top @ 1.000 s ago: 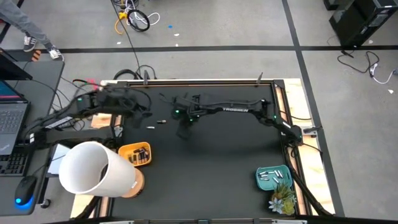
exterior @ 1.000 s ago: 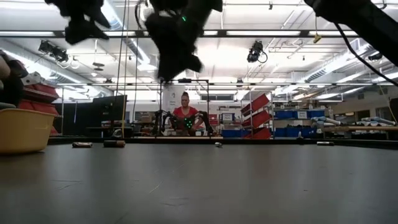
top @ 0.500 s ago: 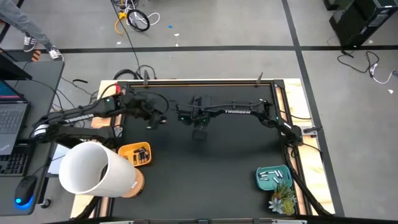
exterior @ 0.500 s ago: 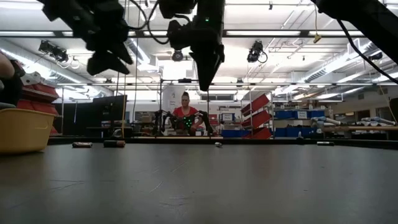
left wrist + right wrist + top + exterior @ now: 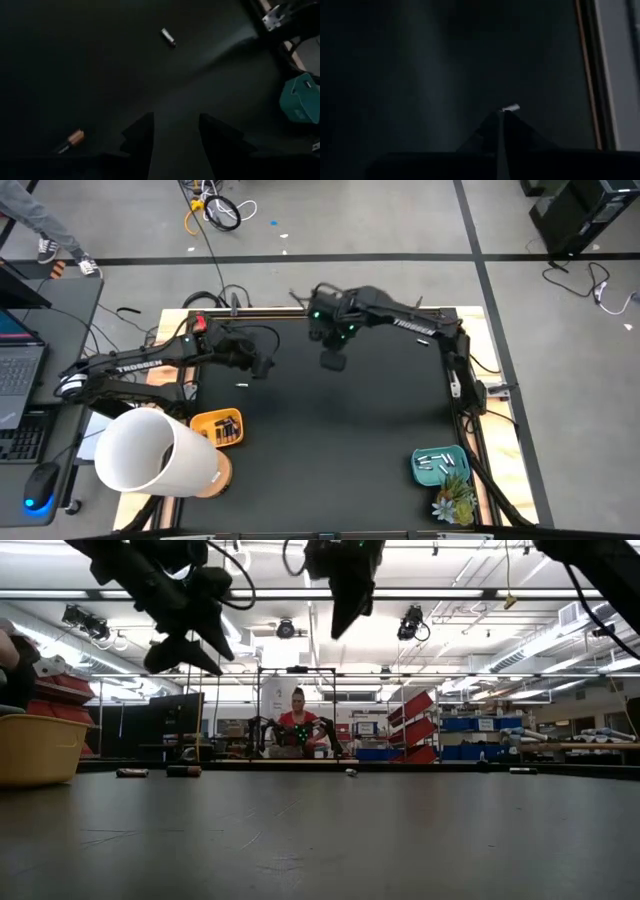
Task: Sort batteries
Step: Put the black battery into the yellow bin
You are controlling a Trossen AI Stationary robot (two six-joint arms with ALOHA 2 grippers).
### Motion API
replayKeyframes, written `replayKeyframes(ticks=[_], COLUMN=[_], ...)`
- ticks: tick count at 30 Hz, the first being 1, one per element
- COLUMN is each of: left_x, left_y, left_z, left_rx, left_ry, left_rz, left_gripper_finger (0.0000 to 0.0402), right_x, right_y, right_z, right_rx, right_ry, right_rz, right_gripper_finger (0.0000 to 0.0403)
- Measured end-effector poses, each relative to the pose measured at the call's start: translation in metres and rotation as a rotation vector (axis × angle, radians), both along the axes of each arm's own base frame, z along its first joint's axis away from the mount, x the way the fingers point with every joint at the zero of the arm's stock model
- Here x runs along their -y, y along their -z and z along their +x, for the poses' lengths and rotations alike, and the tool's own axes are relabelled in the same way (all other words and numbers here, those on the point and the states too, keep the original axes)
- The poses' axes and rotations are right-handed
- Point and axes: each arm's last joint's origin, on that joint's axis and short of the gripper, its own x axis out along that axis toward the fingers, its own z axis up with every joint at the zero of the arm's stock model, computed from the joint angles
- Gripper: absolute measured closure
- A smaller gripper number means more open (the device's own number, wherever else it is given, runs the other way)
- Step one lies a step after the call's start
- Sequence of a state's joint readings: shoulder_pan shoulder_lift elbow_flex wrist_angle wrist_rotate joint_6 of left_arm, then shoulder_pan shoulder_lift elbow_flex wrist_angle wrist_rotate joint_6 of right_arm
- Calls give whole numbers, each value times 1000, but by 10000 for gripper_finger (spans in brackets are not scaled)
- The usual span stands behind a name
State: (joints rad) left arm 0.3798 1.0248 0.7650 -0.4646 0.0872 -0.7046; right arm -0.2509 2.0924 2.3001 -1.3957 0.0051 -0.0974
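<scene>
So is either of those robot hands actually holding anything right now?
No. The left hand is open above the black table, and the right hand is shut with nothing between its fingers; a silver battery lies just beyond its tips.

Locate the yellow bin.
In the high view the yellow bin sits at the table's left edge, beside the big white cylinder, with dark batteries inside it.

The tall white cylindrical container (image 5: 150,452) at seven o'clock hides part of the yellow plastic tray (image 5: 204,424). The slim cylinders in the teal tray (image 5: 421,471) are too small to tell apart.
</scene>
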Motion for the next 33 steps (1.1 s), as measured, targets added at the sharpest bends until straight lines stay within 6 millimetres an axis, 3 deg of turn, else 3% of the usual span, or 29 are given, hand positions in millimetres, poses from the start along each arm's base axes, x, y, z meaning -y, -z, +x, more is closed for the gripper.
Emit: replayKeyframes(ticks=[5,15,23,27,30,33], left_x=[1,0,0,-1,-1,0], left_y=[4,-19,-42,-36,-30,-29], left_z=[-4,1,1,2,1,1], left_rx=[-54,-26,-2,-61,-123,-139], left_ry=[-18,-55,-33,-13,3,26], left_rz=[-24,65,108,108,99,117], left_gripper_finger=[230,244,250,250,250,250], right_x=[14,16,-5,-14,-18,-21], right_y=[-12,0,-55,-77,-71,-49], right_z=[-1,-9,-44,-70,-87,-100], right_rx=[128,11,250,355,355,338], right_ry=[65,102,88,101,141,157], right_rz=[30,-8,-60,-114,-135,-137], right_gripper_finger=[396,380,386,387,386,385])
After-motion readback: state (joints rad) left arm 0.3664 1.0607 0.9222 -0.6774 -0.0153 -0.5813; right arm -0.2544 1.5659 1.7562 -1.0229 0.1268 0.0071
